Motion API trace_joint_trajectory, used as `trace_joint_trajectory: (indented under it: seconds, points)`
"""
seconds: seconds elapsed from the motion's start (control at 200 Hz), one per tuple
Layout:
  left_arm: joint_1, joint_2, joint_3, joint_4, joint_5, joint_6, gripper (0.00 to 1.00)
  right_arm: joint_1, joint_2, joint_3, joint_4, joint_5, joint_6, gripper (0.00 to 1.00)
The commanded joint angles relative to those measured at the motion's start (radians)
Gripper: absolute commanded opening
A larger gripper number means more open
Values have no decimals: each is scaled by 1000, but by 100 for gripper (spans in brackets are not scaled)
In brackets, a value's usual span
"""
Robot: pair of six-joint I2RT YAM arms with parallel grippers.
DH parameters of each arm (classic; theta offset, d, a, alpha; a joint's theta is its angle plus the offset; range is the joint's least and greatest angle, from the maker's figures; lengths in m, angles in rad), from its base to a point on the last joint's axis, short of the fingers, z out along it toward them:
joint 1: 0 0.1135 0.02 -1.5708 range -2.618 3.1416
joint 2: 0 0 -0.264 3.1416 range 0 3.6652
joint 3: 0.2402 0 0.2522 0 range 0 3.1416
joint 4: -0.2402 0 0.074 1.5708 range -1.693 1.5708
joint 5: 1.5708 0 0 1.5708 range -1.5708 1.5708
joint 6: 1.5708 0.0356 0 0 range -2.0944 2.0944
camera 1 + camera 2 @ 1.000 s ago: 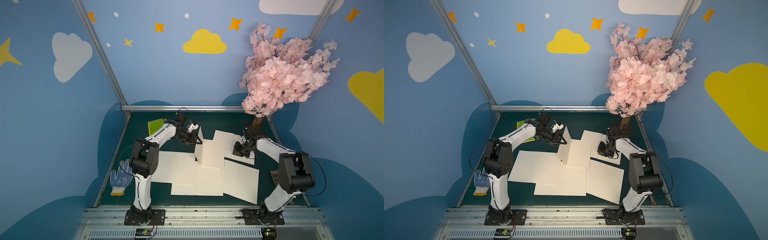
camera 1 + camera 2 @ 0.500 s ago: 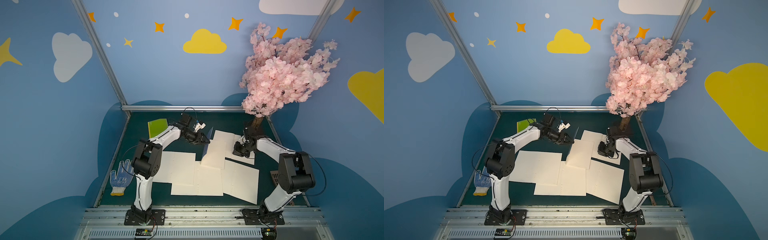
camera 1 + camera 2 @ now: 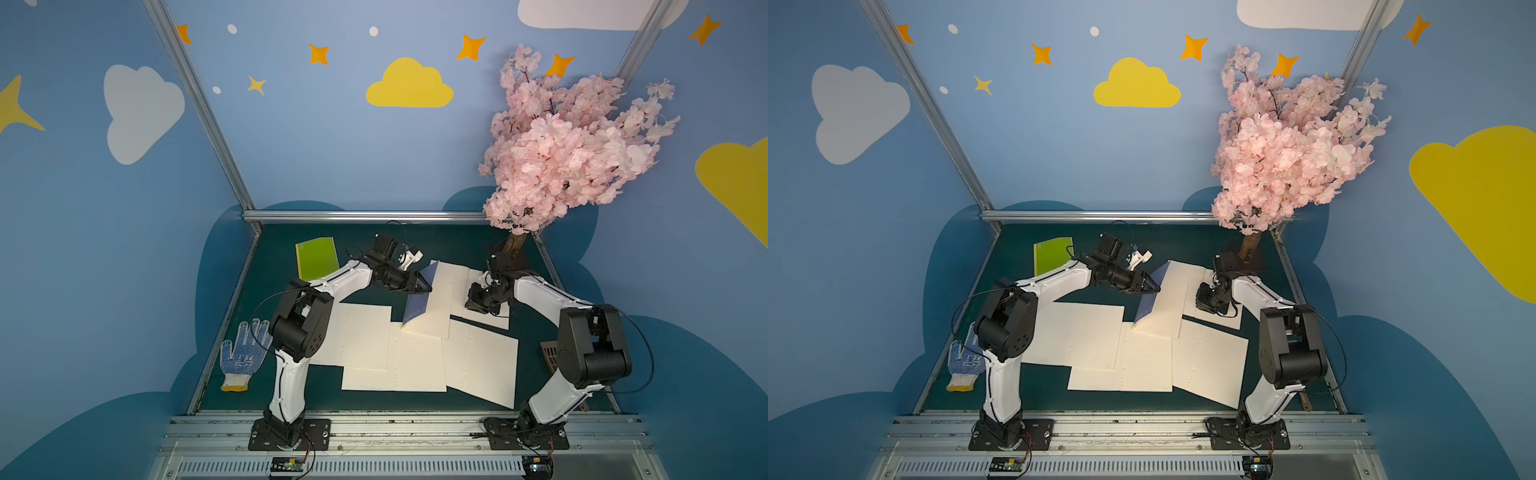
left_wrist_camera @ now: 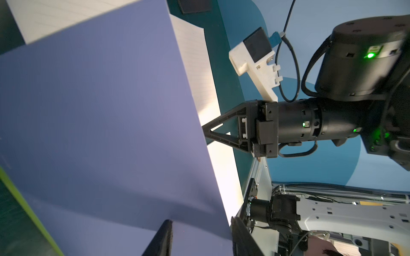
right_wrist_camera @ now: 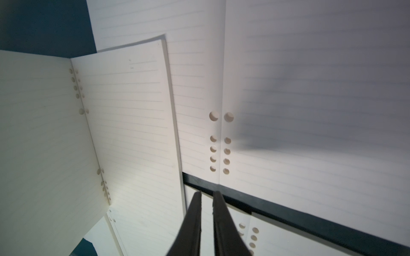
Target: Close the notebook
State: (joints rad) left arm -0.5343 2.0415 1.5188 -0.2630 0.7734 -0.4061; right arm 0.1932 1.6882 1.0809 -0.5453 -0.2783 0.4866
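both top views showed the notebook (image 3: pixel 428 316) near the middle of the surface (image 3: pixel 457 245), its blue cover (image 3: pixel 1151 298) raised at a steep tilt over the lined pages. the left hand (image 3: pixel 426 286) sat at the cover's free edge; in the left wrist view its 2 fingers (image 4: pixel 163 235) stood spread, the cover edge between them, unpinched. the right hand (image 5: pixel 207 195) hung low over a lined sheet (image 5: pixel 310 88), fingers barely parted, holding nothing.

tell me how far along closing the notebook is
Partly done: the blue cover is raised off the table, standing steeply over its pages. In hand: the left fingers stand apart at its free edge. Left: lay it flat onto the pages.
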Motion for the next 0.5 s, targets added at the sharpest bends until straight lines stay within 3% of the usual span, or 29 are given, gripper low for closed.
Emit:
trace_joint_trajectory:
  seconds: [0.0, 0.145, 0.496]
  points:
    - [-24, -39, -44, 93, -108, -44, 45, -5, -36, 31, -29, -9, -18, 17]
    - [-38, -47, -82, 179, -131, -80, 46, -5, -42, 36, -33, -13, -18, 19]
    - [-39, -72, -109, 188, -150, -65, 51, -5, -53, 39, -35, -30, -19, 24]
